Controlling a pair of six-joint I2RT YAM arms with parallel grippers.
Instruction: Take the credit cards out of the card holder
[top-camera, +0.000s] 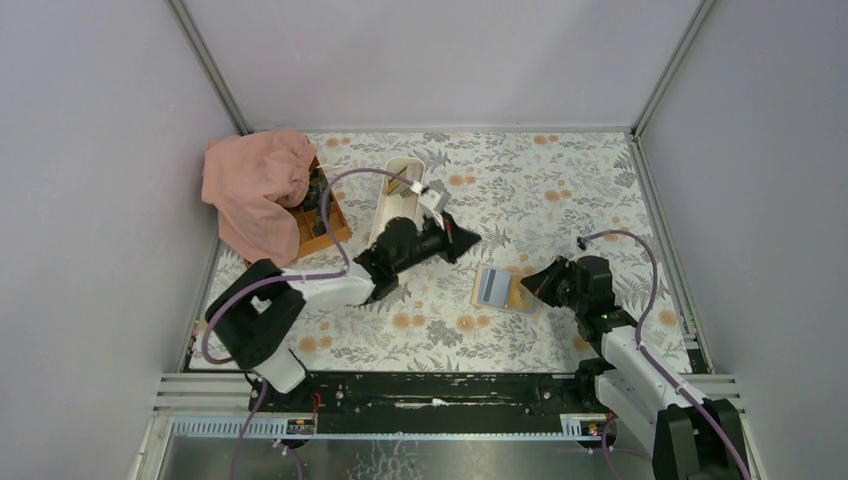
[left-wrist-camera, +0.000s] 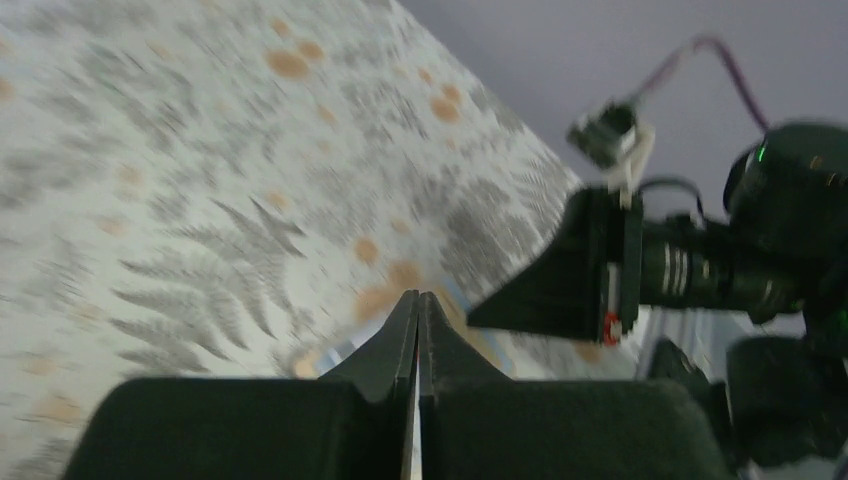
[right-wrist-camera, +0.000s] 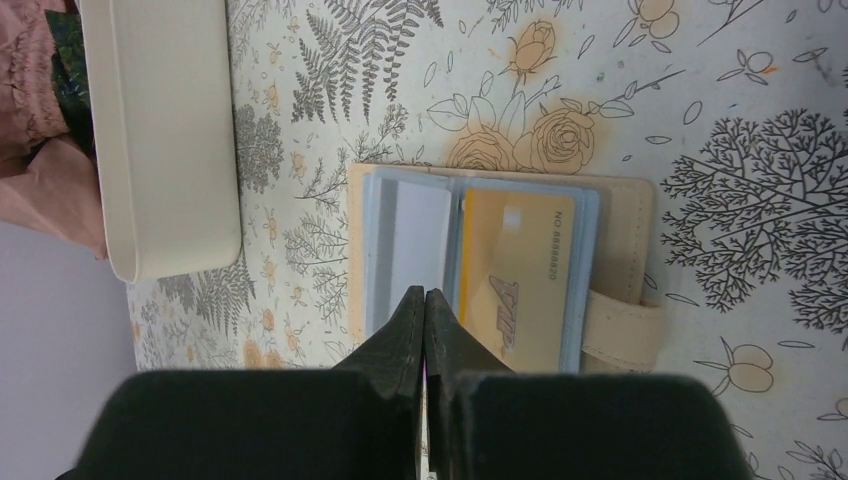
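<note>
Clenched empty, black right pincer (right-wrist-camera: 424, 295) hovers by open tan-and-blue card holder (right-wrist-camera: 628, 240) on floral bench (right-wrist-camera: 760, 100); its thin, slick gold credit card (right-wrist-camera: 515, 275) and pale card (right-wrist-camera: 420, 240) likely need edge pinching. Left pincer (left-wrist-camera: 418, 300) likewise clenched.

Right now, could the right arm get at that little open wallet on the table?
Probably yes. The right arm has its shut jaws right at the edge of the open card holder, with nothing between; the left arm and white tray sit apart. The jaws would need to open first.
</note>
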